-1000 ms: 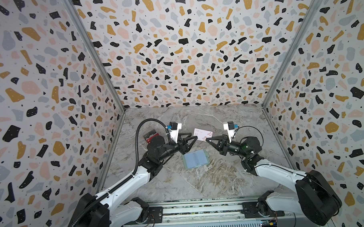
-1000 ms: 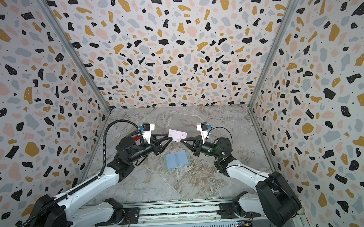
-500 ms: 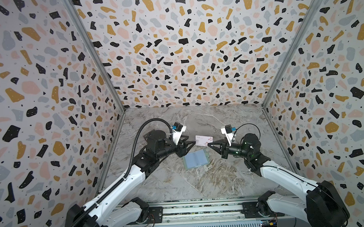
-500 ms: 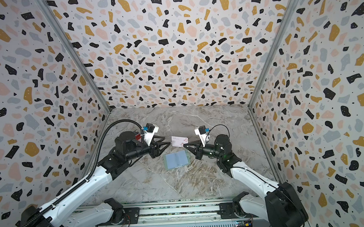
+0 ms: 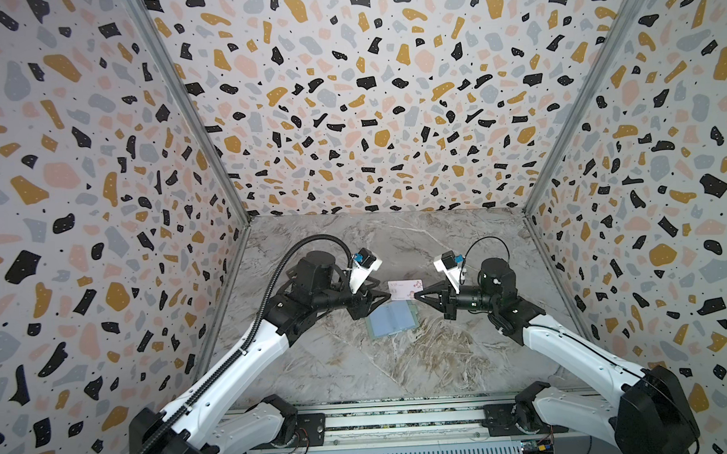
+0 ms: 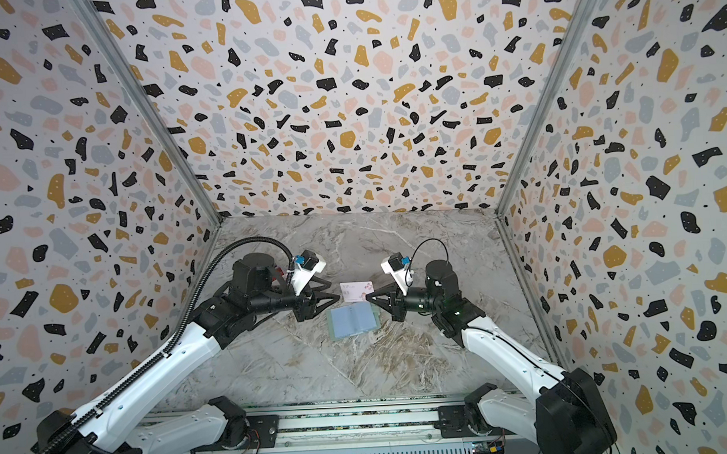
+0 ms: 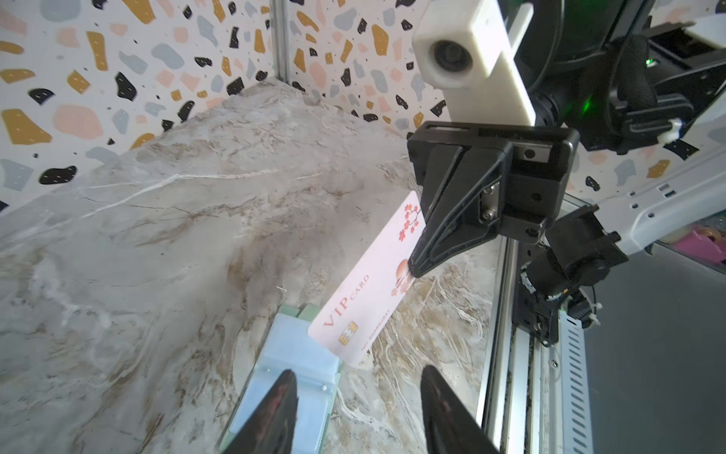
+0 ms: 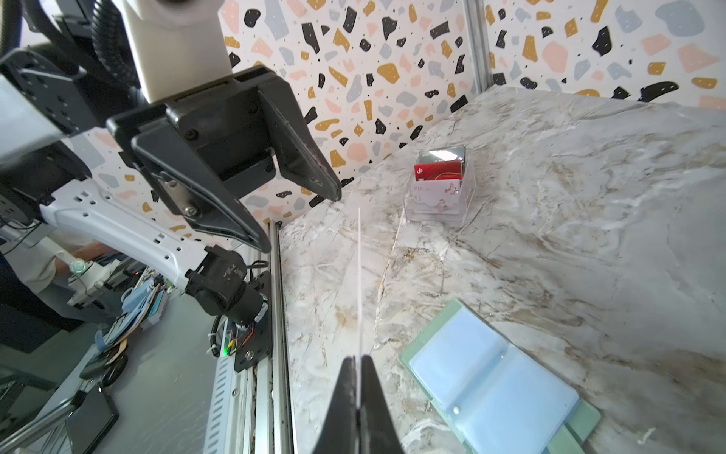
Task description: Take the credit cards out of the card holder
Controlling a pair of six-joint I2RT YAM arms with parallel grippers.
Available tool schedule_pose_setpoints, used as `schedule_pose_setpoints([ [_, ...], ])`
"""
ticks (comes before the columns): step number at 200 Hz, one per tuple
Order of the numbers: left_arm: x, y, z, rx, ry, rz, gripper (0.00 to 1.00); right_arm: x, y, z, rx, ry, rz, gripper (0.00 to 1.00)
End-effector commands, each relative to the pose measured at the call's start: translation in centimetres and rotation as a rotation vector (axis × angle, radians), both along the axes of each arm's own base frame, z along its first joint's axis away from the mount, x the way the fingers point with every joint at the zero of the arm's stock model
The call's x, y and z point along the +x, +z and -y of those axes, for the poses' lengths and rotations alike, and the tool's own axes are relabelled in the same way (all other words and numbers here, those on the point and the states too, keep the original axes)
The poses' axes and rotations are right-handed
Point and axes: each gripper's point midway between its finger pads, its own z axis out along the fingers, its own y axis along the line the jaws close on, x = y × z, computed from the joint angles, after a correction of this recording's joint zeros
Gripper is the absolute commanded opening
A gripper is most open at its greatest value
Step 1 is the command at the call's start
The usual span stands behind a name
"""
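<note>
L arm (image 5: 249, 348), R arm (image 5: 565, 345): white links, blk joints | L: ribbed blk cable (image 5: 314, 237) | R end effector (image 8: 359, 359): blk, pointed

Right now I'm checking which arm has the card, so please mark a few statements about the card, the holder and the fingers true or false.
1. The right gripper has its fingers shut on the white-pink card. True.
2. The left gripper grips that card too. False: its fingers stand open, not closed on it.
3. The card holder lies open on the table. True.
4. The white-pink card lies flat on the table. False: it is held in the air.
5. The clear box is empty. False: it holds cards, a red card among them.
</note>
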Motion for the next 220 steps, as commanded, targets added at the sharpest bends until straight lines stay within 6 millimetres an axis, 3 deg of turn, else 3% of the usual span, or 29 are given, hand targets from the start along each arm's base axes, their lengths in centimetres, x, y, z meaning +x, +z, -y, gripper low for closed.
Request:
schedule_pose_setpoints([
  [1, -0.9, 0.8, 0.2, 0.018, -0.077, 0.015, 0.52, -1.6, 1.0, -0.3, 0.004, 0.094, 0.029, 0.00],
  [69, -1.8, 0.6, 0.8, 0.059, -0.196, 0.001, 0.48, -3.3, 0.4, -1.6, -0.025, 0.222, 0.020, 0.00],
  [125, -4.1, -1.0, 1.1, 0.121, -0.368, -0.115, 0.33, -3.7, 0.6, -2.5, -0.023, 0.274, 0.032, 0.00],
  [220, -4.2, -2.0, 0.8, 0.165, -0.380, -0.149, 0.27, -3.7, 0.0, -3.8, -0.037, 0.327, 0.024, 0.00],
])
